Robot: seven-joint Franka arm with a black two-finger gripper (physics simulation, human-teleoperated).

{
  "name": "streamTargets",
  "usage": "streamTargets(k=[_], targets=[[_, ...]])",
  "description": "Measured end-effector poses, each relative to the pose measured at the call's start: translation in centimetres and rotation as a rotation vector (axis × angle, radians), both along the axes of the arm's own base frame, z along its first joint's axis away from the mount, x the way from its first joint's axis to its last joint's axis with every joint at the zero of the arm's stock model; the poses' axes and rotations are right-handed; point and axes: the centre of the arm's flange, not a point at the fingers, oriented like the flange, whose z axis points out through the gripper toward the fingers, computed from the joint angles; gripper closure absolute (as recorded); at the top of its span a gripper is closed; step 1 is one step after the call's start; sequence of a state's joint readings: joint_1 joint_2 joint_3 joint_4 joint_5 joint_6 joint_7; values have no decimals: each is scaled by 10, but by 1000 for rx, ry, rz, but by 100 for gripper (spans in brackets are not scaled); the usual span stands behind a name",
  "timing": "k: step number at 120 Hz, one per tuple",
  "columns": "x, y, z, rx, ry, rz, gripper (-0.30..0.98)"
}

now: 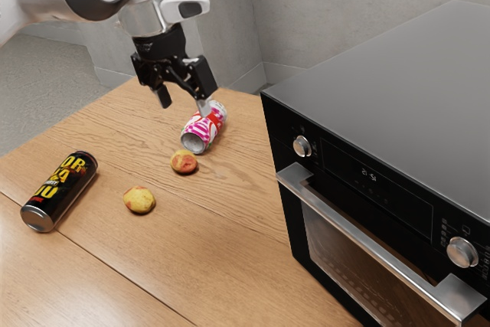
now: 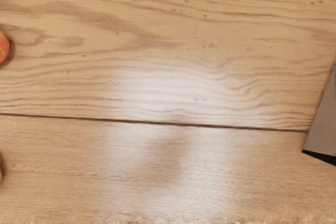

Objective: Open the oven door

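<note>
In the exterior view my gripper (image 1: 184,105) hangs above the wooden table, its two fingers apart with nothing held between them. The black oven (image 1: 383,97) with a grey top stands toward the exterior view's right. Its door (image 1: 367,296) is closed, and a silver bar handle (image 1: 367,244) runs across the upper part of the door. A gap of air separates the gripper from the handle. The wrist view looks down at bare wood, with a corner of the oven (image 2: 324,124) at one edge.
A pink-and-white can (image 1: 205,125) lies below and behind the gripper. Two round fruits (image 1: 184,161) (image 1: 139,200) and a black can (image 1: 60,191) rest on the table (image 1: 222,220). Part of a reddish fruit (image 2: 3,49) is at the wrist view's edge. Two knobs (image 1: 302,146) (image 1: 462,252) protrude from the oven front.
</note>
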State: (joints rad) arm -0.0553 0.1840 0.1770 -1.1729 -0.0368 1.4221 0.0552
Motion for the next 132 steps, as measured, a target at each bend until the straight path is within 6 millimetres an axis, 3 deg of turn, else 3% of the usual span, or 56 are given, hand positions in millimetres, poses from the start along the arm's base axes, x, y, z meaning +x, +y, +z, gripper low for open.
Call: streamTargets(k=[18,21,25,27,30,33,35,37,40,43,47,53,73,89,102,132], targets=[[-3,-1,2,-4,15,-21,0],[-23,-3,47,1,-68,-37,0],[-75,-14,124,0,-221,-119,0],[-101,-25,152,-1,-277,-177,0],[-124,-39,175,13,-320,-254,0],[-136,-60,183,30,-331,-340,0],[-141,-86,176,43,-318,-420,0],[-152,-127,164,55,-301,-532,0],[-183,-203,143,60,-289,-741,0],[-211,-253,121,59,-285,-907,0],[-237,-290,98,62,-297,-1065,0],[-250,-314,74,63,-326,-1221,0],[-217,-341,37,81,-429,-1542,0],[-190,-316,12,125,-467,-1671,0],[-184,-316,11,178,-514,-1793,0],[-166,-316,-29,252,-516,-2008,0]])
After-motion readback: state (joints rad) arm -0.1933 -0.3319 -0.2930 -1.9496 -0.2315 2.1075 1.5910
